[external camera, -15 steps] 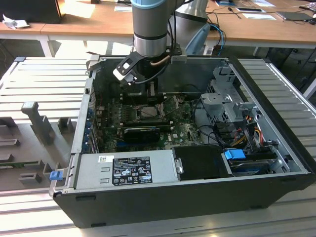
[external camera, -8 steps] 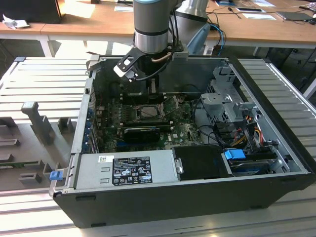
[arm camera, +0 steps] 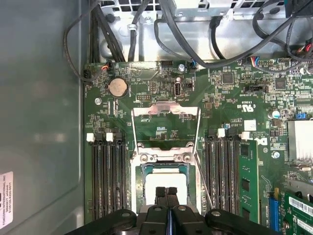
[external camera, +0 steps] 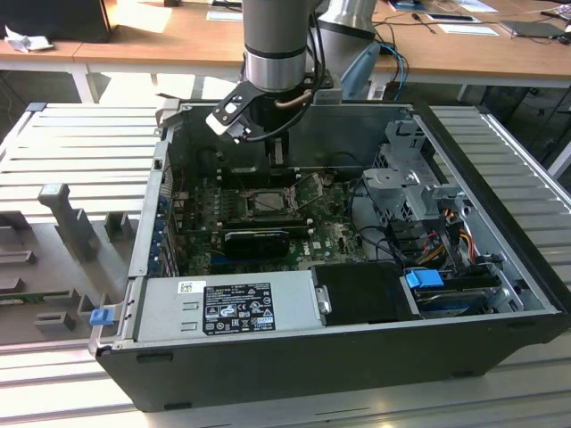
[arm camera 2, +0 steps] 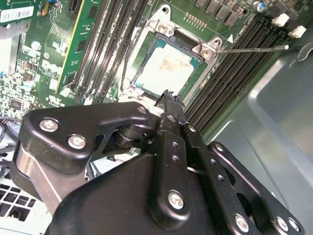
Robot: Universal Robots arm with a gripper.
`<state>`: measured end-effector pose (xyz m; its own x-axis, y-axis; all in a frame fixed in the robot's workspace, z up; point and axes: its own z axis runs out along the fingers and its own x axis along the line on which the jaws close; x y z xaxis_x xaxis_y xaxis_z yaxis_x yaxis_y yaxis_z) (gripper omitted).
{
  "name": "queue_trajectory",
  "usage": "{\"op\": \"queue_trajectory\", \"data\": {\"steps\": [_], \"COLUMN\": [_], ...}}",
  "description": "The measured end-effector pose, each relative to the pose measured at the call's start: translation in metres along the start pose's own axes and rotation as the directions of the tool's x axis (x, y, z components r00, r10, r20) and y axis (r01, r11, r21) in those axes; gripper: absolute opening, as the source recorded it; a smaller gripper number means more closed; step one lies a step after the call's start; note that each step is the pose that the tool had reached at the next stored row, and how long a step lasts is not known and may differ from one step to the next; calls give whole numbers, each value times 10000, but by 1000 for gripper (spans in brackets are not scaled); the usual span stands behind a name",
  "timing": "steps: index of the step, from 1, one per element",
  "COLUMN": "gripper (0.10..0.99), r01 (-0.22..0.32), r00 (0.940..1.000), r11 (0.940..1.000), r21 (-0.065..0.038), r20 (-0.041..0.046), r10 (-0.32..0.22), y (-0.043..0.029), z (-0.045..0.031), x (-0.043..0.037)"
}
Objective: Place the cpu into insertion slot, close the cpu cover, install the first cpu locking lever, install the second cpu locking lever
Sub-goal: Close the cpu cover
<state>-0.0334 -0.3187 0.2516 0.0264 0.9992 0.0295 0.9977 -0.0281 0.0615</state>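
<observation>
The cpu (arm camera 2: 168,67) lies flat in the insertion slot (arm camera 2: 146,58), a pale square inside the black frame; it shows too in the first wrist view (arm camera: 166,180). My gripper (arm camera 2: 168,96) hovers just over the cpu's near edge, fingers shut together with nothing between them, seen as well in the first wrist view (arm camera: 166,192). The cpu cover (arm camera: 166,110) is swung open and lies back on the green motherboard (arm camera: 146,83) beyond the slot. A thin locking lever (arm camera 2: 254,48) sticks out sideways from the socket. In the exterior view the gripper (external camera: 270,159) reaches into the case above the slot (external camera: 268,201).
Black memory slots (arm camera: 105,176) flank the socket on both sides. A long black card (external camera: 259,239) sits in front of it, the power supply (external camera: 236,308) at the case front, a drive cage (external camera: 415,192) and cables at the exterior view's right.
</observation>
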Motion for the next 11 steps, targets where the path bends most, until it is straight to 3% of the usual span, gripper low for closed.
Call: {"op": "queue_trajectory", "data": {"steps": [11], "gripper": [106], "r01": [-1], "r00": [10000], "r11": [10000], "r21": [0], "r20": [0], "r10": [1], "y": [44], "z": [-100], "x": [4]}}
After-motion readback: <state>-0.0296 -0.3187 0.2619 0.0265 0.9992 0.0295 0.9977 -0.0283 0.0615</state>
